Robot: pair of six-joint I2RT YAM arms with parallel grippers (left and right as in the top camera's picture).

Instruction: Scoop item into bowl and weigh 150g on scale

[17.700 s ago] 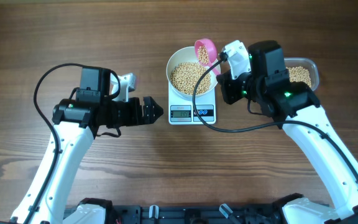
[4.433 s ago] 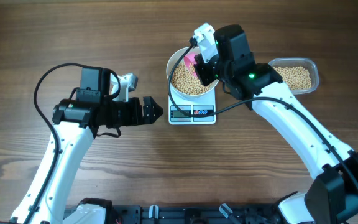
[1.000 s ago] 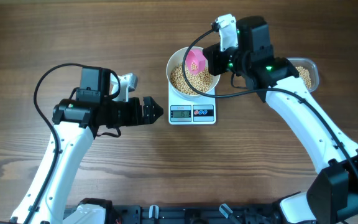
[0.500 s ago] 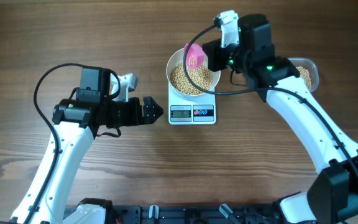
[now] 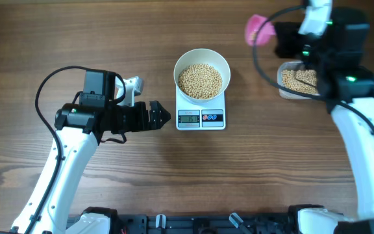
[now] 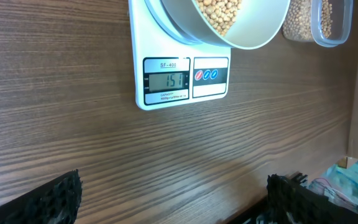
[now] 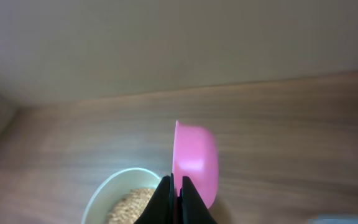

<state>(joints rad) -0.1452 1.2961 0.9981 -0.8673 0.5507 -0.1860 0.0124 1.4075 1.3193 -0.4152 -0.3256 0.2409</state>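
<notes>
Overhead view, reading left to right: left gripper lies just left of the scale, jaws spread wide and holding nothing. It is probably parked there so its wrist view takes in the display, which reads 151, a hair over target.

On the scale platform, behind the display, sits the bowl, set back so the readout is uncovered. It holds the beans in a shallow mound. No spilled ones are visible around the scale.

Behind and to the right of the scale, the scoop hangs in the air, clear of the bowl. The right gripper has its jaws pressed together, pinching the scoop by its near end. The scoop is turned on edge, and I cannot tell whether it carries beans.

Well right of the scale is the tub, partly hidden, with beans inside.

Judgement: the weight is essentially met. The scoop is best kept off the platform so the reading holds.
</notes>
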